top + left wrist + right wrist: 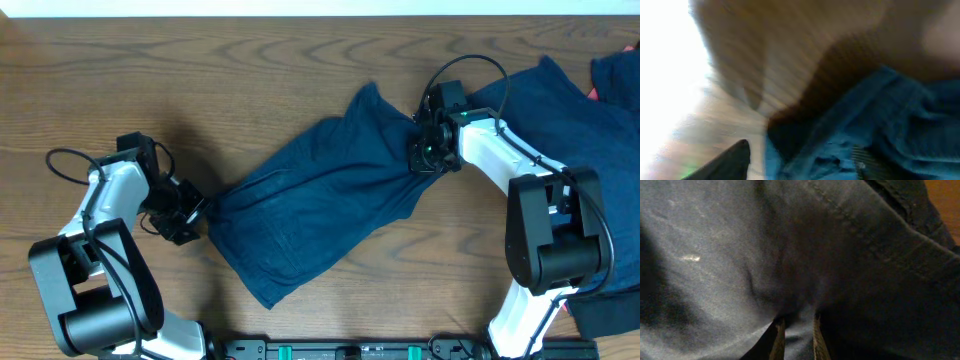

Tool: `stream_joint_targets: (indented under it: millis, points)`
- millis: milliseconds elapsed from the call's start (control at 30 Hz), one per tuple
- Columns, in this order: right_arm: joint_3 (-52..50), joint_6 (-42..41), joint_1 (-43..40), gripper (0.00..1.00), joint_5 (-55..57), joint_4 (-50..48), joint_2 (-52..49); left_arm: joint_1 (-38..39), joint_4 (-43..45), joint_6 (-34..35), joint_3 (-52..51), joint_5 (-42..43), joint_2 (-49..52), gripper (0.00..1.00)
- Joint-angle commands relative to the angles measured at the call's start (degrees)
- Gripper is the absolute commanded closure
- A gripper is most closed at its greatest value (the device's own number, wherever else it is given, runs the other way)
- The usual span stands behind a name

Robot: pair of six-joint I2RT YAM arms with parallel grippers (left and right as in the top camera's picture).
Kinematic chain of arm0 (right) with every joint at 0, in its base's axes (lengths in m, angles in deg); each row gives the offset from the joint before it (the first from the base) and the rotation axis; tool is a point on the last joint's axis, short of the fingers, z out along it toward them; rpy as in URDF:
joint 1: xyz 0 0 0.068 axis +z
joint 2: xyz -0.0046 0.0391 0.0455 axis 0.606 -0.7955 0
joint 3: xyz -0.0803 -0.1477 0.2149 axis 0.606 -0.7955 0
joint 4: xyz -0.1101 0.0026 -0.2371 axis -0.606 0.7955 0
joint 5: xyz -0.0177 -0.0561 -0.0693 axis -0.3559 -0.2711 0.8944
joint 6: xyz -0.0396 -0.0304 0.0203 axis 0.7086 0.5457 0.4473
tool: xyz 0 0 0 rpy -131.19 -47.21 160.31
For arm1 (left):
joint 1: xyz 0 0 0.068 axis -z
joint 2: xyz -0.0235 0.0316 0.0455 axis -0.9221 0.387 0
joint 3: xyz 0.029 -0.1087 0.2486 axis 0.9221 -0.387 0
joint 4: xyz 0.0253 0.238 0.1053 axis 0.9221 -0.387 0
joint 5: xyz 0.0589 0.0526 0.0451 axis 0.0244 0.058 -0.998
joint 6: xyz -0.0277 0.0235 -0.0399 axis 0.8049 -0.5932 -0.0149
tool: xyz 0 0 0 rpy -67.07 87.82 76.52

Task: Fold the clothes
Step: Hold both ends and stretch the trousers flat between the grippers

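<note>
1. Overhead, the wooden table takes up nearly the whole picture, with its grain running from left to right.
2. A navy garment lies wrinkled across the middle of the table on a slant. Its broad end sits at the lower left, near the front edge, and its narrower, bunched end sits at the upper right. Faint seams show on the broad end.
3. A second garment of the same dark blue lies at the far right of the table, behind the right arm, and reaches towards the picture's right edge. More dark cloth shows at the lower right corner, partly hidden by that arm's base.
4. The right arm, white and black, reaches from the front right up and leftwards to the navy garment's upper right end. The left arm rises from the front left and bends towards the garment's lower left edge.
5. The right gripper sits on the bunched upper right end. In the right wrist view its fingers stand close together but part open over the blue cloth, so it is not yet gripping the navy garment.
6. The left gripper is at the garment's left edge; whether it touches the cloth cannot be told from above. The left wrist view is badly blurred. It shows one dark finger at the bottom left with the cloth's edge just to its right. The jaws are apart; whether they hold anything cannot be told.
</note>
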Motion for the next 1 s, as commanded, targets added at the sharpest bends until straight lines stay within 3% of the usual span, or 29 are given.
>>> stream_joint_targets:
  millis: [0, 100, 333, 567, 667, 767, 800, 967]
  points:
    - [-1.6, -0.4, 0.1, 0.8, 1.7, 0.2, -1.6, -0.2, 0.1, -4.0, -0.4, 11.7, 0.2, 0.23]
    - [-1.6, -0.4, 0.1, 0.8, 1.7, 0.1, -1.6, -0.1, -0.1, -4.5, -0.5, 12.0, 0.2, 0.17]
    - [-1.6, -0.4, 0.1, 0.8, 1.5, 0.1, -1.6, -0.1, 0.7, -4.8, -2.6, 6.0, 0.2, 0.17]
    - [-0.7, -0.5, 0.1, 0.81, -1.3, 0.8, -1.5, 0.7, 11.3, -2.2, -9.9, 6.0, 0.2, 0.19]
    - [0.8, -1.2, 0.1, 0.8, -1.3, 1.8, -0.7, 1.1, 16.8, -2.2, -10.8, 6.3, 0.2, 0.42]
    - [3.7, -1.5, -0.1, 0.77, -1.0, 3.5, 1.2, 1.0, 25.4, -2.2, -10.0, 9.8, 0.2, 0.8]
    - [4.7, -1.6, -0.2, 0.77, -1.0, 4.0, 2.1, 1.0, 28.2, -1.6, -9.4, 10.8, 0.2, 0.86]
    - [8.9, -1.5, -0.3, 0.73, -1.0, 4.7, 7.8, 1.1, 35.1, 1.7, -2.8, 11.2, 0.2, 0.89]
